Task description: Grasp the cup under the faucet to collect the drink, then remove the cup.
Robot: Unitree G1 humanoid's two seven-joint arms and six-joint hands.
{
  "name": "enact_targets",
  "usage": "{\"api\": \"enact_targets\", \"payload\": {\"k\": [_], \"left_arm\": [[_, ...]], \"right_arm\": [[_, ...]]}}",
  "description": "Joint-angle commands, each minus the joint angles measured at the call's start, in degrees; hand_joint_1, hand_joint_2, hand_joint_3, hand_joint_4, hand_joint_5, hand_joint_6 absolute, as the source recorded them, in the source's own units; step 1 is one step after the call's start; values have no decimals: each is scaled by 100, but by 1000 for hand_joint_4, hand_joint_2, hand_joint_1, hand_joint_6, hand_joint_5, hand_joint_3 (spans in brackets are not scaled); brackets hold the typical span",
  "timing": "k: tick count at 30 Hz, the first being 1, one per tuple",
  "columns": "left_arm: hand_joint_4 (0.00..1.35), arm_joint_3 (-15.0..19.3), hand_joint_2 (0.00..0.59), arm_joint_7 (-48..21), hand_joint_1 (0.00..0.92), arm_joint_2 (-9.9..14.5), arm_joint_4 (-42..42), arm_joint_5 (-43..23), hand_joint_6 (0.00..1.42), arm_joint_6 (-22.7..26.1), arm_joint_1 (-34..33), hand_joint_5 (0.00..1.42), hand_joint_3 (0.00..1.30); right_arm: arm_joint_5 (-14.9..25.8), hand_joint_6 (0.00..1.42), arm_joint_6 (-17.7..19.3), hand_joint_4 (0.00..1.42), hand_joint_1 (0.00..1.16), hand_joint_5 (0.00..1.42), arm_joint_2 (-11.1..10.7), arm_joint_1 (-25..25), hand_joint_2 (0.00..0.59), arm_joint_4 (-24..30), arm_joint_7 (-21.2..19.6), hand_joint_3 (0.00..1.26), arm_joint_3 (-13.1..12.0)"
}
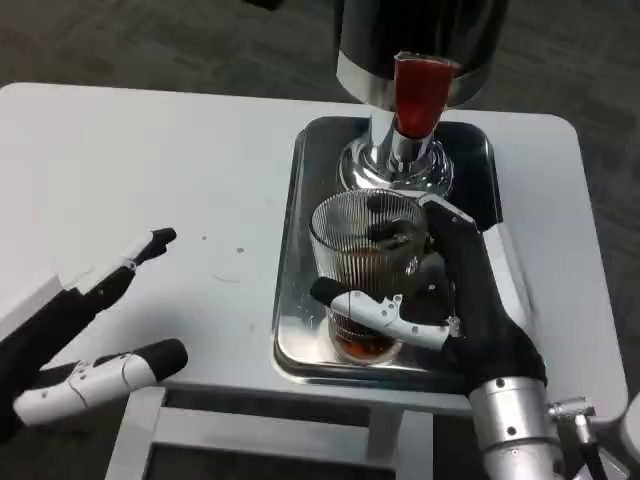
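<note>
A ribbed clear glass cup [362, 250] is held above the steel drip tray [300, 330] just in front of the dispenser's chrome spout [398, 160], with brown drink in its bottom. My right hand [455, 310] wraps the cup from the right, thumb across its front and fingers behind. The dispenser's red tap lever [418, 92] hangs above the spout. My left hand [90, 330] hovers above the table's left front edge, fingers apart, holding nothing.
The dark dispenser body [420, 40] rises at the back of the tray. White table [150, 180] stretches to the left of the tray. The table's front edge runs just below the tray.
</note>
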State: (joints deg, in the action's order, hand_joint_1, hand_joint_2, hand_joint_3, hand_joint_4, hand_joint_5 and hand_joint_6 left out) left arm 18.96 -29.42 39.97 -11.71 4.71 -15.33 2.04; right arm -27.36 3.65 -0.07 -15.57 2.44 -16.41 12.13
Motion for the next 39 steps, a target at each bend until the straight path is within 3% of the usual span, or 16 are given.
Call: {"api": "enact_targets", "payload": {"k": [1, 13, 29, 39], "left_arm": [[0, -44, 43, -18, 0, 78, -65, 1, 0, -26, 98, 0, 0], [0, -89, 43, 9, 0, 54, -115, 31, 0, 0, 83, 0, 0], [0, -68, 44, 54, 0, 32, -299, 15, 0, -59, 1, 0, 0], [0, 84, 44, 136, 0, 50, -658, 138, 0, -353, 184, 0, 0]], "right_arm": [[-70, 948, 385, 700, 789, 882, 110, 157, 190, 361, -240, 651, 73], [-303, 994, 631, 727, 769, 912, 195, 699, 191, 810, -639, 685, 81], [-294, 1002, 523, 731, 771, 916, 285, 1361, 193, 1611, -357, 686, 445], [-238, 1007, 399, 741, 769, 916, 310, 1909, 191, 2368, 98, 686, 737]]}}
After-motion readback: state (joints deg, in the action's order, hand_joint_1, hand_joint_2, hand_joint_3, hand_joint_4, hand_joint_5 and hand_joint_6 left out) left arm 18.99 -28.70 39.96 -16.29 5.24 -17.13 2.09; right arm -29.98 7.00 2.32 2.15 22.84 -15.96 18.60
